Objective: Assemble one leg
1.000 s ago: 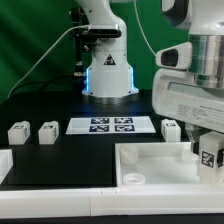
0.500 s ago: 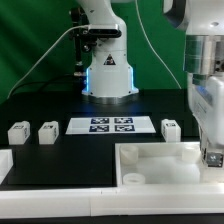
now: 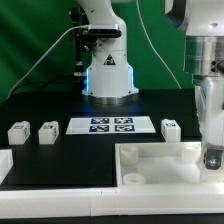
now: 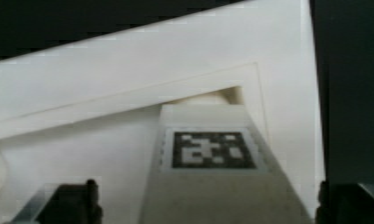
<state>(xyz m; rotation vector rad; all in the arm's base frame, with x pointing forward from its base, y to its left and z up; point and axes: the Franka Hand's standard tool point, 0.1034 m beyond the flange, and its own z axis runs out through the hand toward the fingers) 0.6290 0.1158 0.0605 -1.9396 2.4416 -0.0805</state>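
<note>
The leg (image 4: 214, 120), a small white block with a black-and-white tag, stands upright in a near corner of the white tray (image 4: 95, 100). My gripper (image 4: 210, 205) straddles its near end; a thin gap shows between each dark finger and the leg's sides, so the jaws look open. In the exterior view the gripper (image 3: 212, 160) hangs straight down over the tray's (image 3: 150, 160) near corner on the exterior view's right. The fingers mostly hide the leg there.
Two more small white legs (image 3: 18, 131) (image 3: 47, 131) sit at the exterior view's left and another (image 3: 170, 127) behind the tray. The marker board (image 3: 110, 125) lies between them. The robot base (image 3: 107, 70) stands behind. A white part (image 3: 4, 165) lies at the left edge.
The gripper has turned about its upright axis over the tray's near right corner with the leg. The leg's tag no longer shows in the exterior view.
</note>
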